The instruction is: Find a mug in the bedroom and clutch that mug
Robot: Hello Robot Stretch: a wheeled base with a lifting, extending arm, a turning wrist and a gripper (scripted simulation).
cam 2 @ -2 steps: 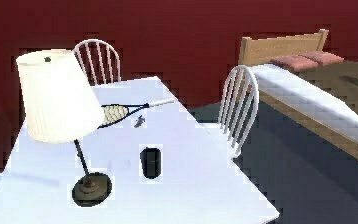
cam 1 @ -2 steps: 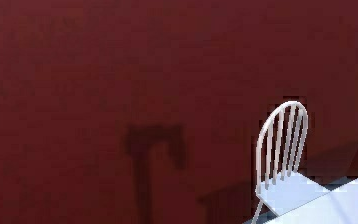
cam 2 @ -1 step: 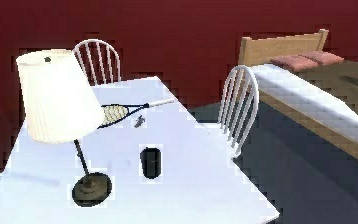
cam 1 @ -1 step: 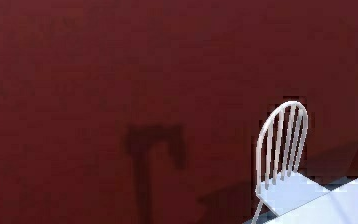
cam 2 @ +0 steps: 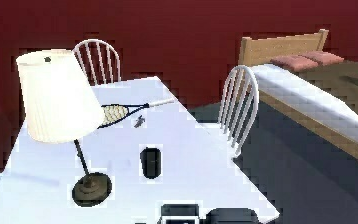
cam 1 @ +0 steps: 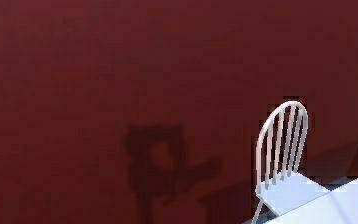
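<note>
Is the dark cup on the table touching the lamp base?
Apart. The arm side view shows a strip of bare white table between the dark cup and the lamp base.

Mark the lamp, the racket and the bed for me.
lamp [cam 2: 55,95]: arm side view, on the cream shade.
racket [cam 2: 115,114]: arm side view, on the strung head.
bed [cam 2: 307,92]: arm side view, on the white sheet over the mattress.

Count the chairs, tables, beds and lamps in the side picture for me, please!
chairs: 2
table: 1
bed: 1
lamp: 1
Total: 5
</note>
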